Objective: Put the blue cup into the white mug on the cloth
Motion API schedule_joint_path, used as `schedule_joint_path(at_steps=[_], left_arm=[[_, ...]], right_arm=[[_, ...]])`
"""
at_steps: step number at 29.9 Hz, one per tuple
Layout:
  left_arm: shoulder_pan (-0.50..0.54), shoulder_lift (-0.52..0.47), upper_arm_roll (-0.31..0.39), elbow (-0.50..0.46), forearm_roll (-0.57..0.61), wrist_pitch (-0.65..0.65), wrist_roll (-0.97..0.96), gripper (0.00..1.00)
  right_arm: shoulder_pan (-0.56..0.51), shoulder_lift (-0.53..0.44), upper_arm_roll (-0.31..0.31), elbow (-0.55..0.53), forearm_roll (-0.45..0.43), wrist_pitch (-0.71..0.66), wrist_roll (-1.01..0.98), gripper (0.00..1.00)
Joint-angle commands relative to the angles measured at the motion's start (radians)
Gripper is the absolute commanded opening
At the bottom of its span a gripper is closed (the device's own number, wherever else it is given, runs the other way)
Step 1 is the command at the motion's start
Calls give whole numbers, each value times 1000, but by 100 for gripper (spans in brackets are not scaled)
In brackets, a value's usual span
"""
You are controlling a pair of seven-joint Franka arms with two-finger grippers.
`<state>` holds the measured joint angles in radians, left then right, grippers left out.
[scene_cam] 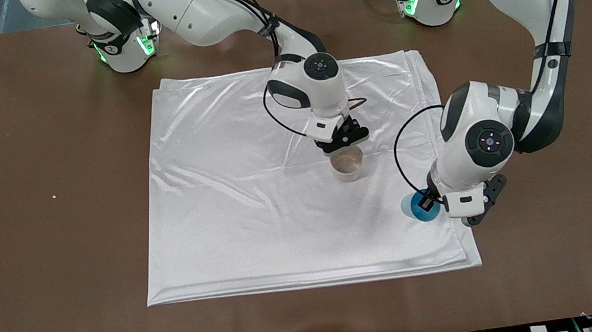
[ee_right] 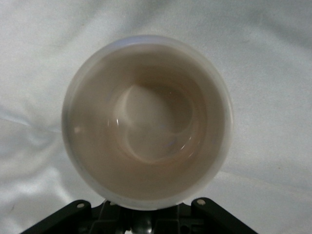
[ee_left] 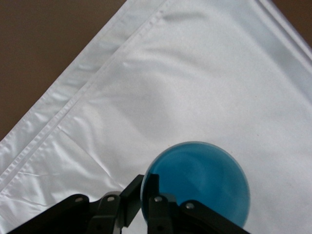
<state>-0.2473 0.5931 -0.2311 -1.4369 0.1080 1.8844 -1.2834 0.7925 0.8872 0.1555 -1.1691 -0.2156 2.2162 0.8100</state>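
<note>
The white mug (scene_cam: 347,166) stands upright near the middle of the cloth (scene_cam: 231,198). In the right wrist view its empty beige inside (ee_right: 148,122) fills the frame. My right gripper (scene_cam: 343,145) is at the mug's rim, which mostly hides the fingers. The blue cup (scene_cam: 413,208) is upright at the cloth's edge toward the left arm's end, nearer to the front camera than the mug. My left gripper (ee_left: 145,192) is shut on the cup's rim (ee_left: 204,180), one finger inside and one outside.
The brown table (scene_cam: 53,252) surrounds the cloth on all sides. Two small pale crumbs (scene_cam: 53,196) lie on it toward the right arm's end. The cloth's layered hem (ee_left: 63,102) shows in the left wrist view.
</note>
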Motion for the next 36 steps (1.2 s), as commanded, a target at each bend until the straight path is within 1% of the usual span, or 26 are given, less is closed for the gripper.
schedule_joint_path(at_steps=[1,5,9,14,17,22,28,32,36], left_arm=[[-24,-16,4,-5,-66,-28,-37,0],[-55,-16,1,-4,-80,-39,-76,0],[-84,-15,1,-2,-80,-39,-100,0],[-119,-15,0,-2,-82,-39,-135,0],[-139,-12,0,-2,-82,-39,-154,0],[-162,10,1,-2,-82,-36,-163,0],[-181,39,3,-2,-82,-24,-166,0],[-182,53,3,-2,-80,-10,-171,0],[-182,68,4,-4,-79,2,-175,0]], right_arm=[[-62,-112,55,-26,-7,-136,-37,100],[-105,-214,56,-46,-1,-272,-117,100],[-154,-316,64,-55,1,-407,-132,100],[-260,-450,107,-76,4,-541,-138,100],[-329,-523,127,-104,19,-567,-156,100],[-433,-642,125,-159,79,-605,-236,100],[-564,-757,125,-237,90,-638,-443,100],[-640,-824,121,-302,98,-632,-506,100],[-707,-858,116,-328,111,-635,-618,100]])
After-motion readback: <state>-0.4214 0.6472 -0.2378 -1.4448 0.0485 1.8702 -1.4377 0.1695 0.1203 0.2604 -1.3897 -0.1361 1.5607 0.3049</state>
